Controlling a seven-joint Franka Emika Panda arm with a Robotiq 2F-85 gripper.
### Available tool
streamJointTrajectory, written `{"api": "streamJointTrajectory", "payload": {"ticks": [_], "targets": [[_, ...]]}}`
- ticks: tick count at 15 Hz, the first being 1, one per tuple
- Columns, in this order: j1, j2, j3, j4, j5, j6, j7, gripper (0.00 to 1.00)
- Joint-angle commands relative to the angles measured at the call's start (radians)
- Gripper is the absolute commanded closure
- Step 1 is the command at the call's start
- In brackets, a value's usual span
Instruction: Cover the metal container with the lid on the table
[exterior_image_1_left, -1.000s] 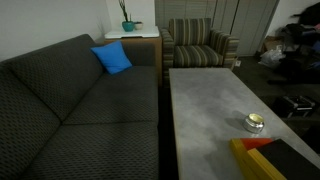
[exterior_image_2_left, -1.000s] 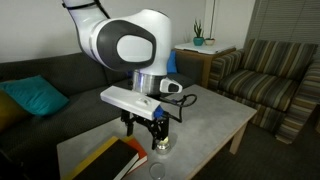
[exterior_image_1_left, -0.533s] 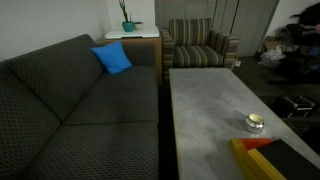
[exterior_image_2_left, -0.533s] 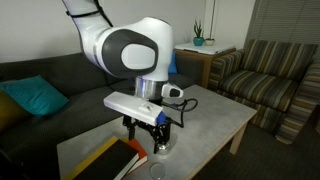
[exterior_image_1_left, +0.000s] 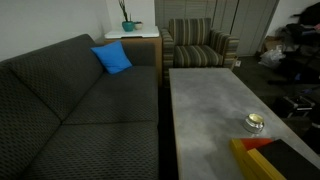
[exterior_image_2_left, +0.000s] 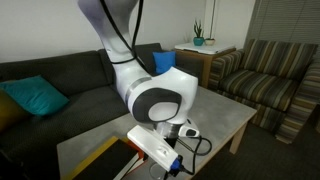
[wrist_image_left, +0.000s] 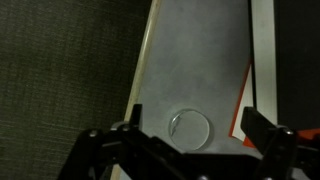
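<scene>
The metal container (exterior_image_1_left: 254, 122) is shiny silver, the table (exterior_image_1_left: 205, 95) matt grey, the sofa (exterior_image_1_left: 70, 110) coarse woven cloth

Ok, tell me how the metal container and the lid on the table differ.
The metal container is shiny, opaque silver; the lid looks see-through, with the grey table showing inside its rim. The container stands up as a small pot; the lid lies flat. Both are round and rest on the table, the lid not on the container.
</scene>
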Motion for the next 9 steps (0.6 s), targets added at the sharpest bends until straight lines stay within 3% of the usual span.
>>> {"api": "streamJointTrajectory", "payload": {"ticks": [1, 7, 9], "targets": [[-0.037, 0.108, 0.033, 0.14, 0.014, -0.045, 0.005, 0.0], [0.015, 0.19, 0.014, 0.244, -0.002, -0.078, 0.06, 0.0], [0.009, 0.174, 0.022, 0.215, -0.002, -0.051, 0.051, 0.0]]}}
